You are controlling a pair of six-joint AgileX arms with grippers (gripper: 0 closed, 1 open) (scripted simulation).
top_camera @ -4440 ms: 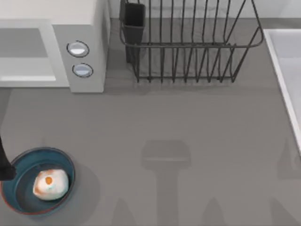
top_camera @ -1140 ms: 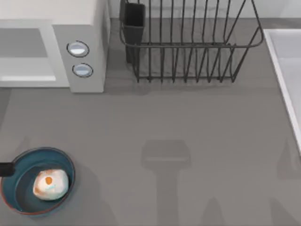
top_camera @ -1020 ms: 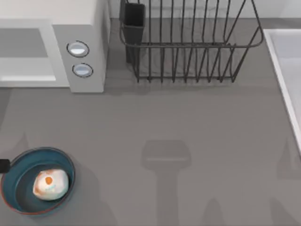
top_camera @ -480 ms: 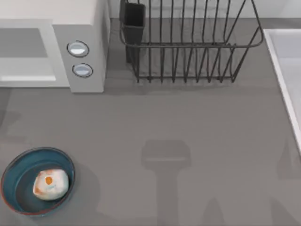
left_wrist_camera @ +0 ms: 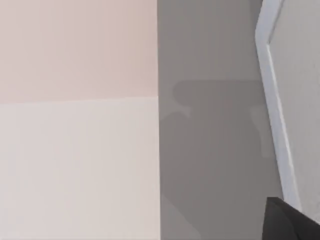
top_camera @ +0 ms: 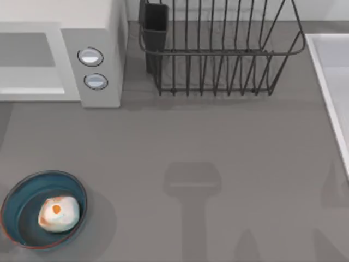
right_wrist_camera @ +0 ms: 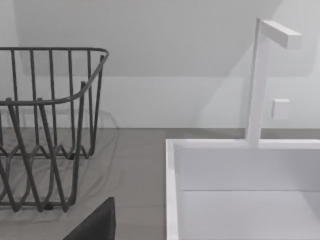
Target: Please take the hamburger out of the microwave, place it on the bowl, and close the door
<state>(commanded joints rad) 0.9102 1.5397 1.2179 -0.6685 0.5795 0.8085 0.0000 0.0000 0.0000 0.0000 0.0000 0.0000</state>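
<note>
In the glossy round bowl [top_camera: 22, 188] sits the lumpy hamburger [top_camera: 58, 213]; pincer state untellable.

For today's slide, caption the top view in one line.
Hamburger resting in the bowl, microwave cavity open.
</note>
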